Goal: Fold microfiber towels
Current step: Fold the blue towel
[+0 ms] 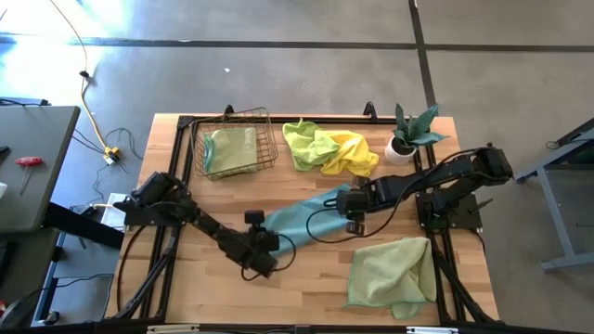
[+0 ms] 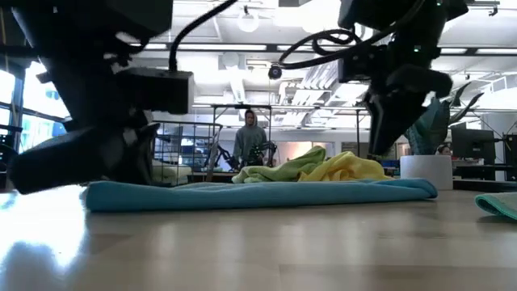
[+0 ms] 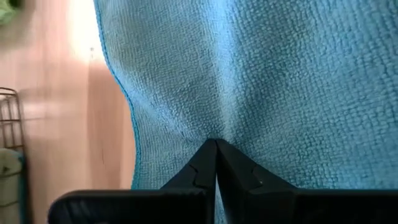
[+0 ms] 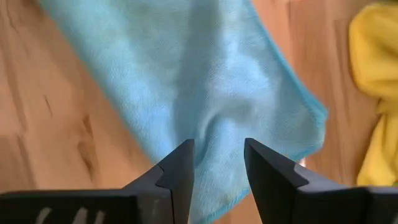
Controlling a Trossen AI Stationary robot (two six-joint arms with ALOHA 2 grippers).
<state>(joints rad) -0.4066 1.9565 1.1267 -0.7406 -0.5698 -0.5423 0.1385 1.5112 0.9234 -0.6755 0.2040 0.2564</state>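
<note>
A light blue towel [image 1: 306, 213] lies stretched out slantwise on the wooden table, from centre toward the far right. It also shows in the low view [image 2: 258, 194]. My left gripper [image 1: 266, 244] is shut on its near-left end [image 3: 216, 144]. My right gripper [image 1: 352, 203] hovers open just above its far-right end [image 4: 217, 149], and in the low view [image 2: 382, 152] its fingertips are clear of the cloth. A pale green towel [image 1: 392, 271] lies crumpled at the near right. Lime [image 1: 306, 141] and yellow [image 1: 353, 153] towels lie heaped at the far centre. My left gripper pinches a small pucker of the blue towel's top surface [image 3: 217, 134] between its two shut fingertips, a little in from the end's edge. Creases run out from the tips. The towel lies on the table [image 2: 105, 196]; how many layers are held I cannot tell.
A wire basket [image 1: 237, 144] at the far left holds a pale sage cloth [image 1: 230, 148]. A potted plant in a white pot [image 1: 406, 144] stands at the far right. A person [image 2: 250, 137] stands in the room beyond. Bare wood lies along the near edge [image 1: 297, 292].
</note>
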